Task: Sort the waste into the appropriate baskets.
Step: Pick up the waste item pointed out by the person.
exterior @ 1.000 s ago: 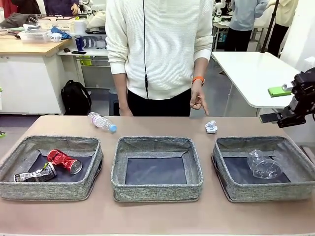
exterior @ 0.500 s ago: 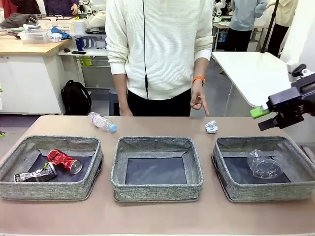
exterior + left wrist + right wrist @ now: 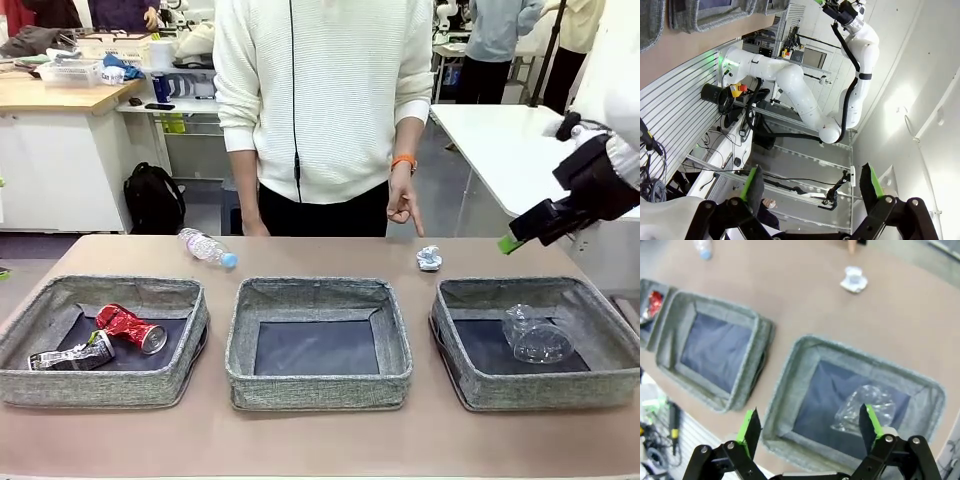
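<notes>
Above the right side of the table, the right gripper (image 3: pixel 518 238) hangs with its jaws spread wide and nothing between them. The left gripper (image 3: pixel 811 182) is likewise wide apart and empty. The plastic cup (image 3: pixel 865 407) lies in the right basket (image 3: pixel 530 392) just under the right gripper, and the red can (image 3: pixel 130 326) and dark can (image 3: pixel 72 354) lie in the left basket (image 3: pixel 40 385). The middle basket (image 3: pixel 318 385) holds nothing. The paper ball (image 3: pixel 429 258) and the bottle (image 3: pixel 208 248) sit loose on the table behind the baskets. The likely next step is picking up the paper ball, which is the nearest item. To do it well, drop straight over it with the fingers on either side and close gently, since crumpled paper squashes and slips. Clear the basket rim on the lift and stay off the person's hand (image 3: pixel 403 205), which points down just behind the ball. As for pose, the right arm comes in high from the right, with its wrist tipped down and toward the table's middle, and its camera looks steeply onto the right basket. The left gripper aims away from the table, toward the wall and rack.
</notes>
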Controlling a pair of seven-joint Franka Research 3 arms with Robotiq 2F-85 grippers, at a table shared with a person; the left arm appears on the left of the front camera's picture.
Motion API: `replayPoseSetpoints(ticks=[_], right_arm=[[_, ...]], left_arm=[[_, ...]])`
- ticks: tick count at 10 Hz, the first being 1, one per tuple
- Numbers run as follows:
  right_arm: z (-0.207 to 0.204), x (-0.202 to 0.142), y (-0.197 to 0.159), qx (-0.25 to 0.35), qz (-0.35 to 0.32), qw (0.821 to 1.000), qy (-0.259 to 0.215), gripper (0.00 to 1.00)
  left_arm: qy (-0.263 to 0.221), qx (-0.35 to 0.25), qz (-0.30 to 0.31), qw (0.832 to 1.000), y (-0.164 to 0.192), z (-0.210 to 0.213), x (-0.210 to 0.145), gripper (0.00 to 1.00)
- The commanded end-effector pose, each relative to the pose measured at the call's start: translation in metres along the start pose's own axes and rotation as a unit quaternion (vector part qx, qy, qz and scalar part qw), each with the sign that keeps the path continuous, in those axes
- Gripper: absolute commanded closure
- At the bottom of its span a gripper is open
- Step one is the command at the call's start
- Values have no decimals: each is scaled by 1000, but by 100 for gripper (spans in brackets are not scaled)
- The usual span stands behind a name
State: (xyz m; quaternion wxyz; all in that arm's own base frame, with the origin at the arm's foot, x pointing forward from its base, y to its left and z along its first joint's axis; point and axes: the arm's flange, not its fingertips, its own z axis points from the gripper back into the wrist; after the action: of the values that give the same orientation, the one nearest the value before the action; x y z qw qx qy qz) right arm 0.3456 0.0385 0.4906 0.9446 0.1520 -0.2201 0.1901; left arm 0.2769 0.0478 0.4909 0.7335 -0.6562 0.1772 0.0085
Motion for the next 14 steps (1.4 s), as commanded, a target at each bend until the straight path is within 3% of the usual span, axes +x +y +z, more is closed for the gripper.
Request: replayPoseSetpoints(ticks=[1, 2, 4, 7, 9, 10, 11, 12, 14], right_arm=[[2, 4, 1, -23, 10, 1000, -7, 0], [-7, 17, 5, -9, 52, 998, -34, 0], [-42, 62, -8, -8, 66, 996, -54, 0], [-118, 122, -42, -21, 53, 998, -7, 0], [-155, 133, -52, -27, 39, 998, 30, 0], [-165, 133, -56, -34, 33, 999, 12, 0], [-146, 121, -46, -22, 45, 999, 13, 0], [-172, 125, -60, -23, 45, 998, 22, 0], [-178, 132, -59, -39, 44, 998, 11, 0]], left_arm=[[8, 5, -9, 1000, 0, 2, -2, 0], [8, 5, -9, 1000, 0, 2, -2, 0], [8, 5, -9, 1000, 0, 2, -2, 0], [8, 5, -9, 1000, 0, 2, -2, 0], [8, 5, -9, 1000, 0, 2, -2, 0], [8, 5, -9, 1000, 0, 2, -2, 0], [8, 5, -9, 1000, 0, 2, -2, 0], [8, 5, -9, 1000, 0, 2, -2, 0], [8, 5, -9, 1000, 0, 2, -2, 0]])
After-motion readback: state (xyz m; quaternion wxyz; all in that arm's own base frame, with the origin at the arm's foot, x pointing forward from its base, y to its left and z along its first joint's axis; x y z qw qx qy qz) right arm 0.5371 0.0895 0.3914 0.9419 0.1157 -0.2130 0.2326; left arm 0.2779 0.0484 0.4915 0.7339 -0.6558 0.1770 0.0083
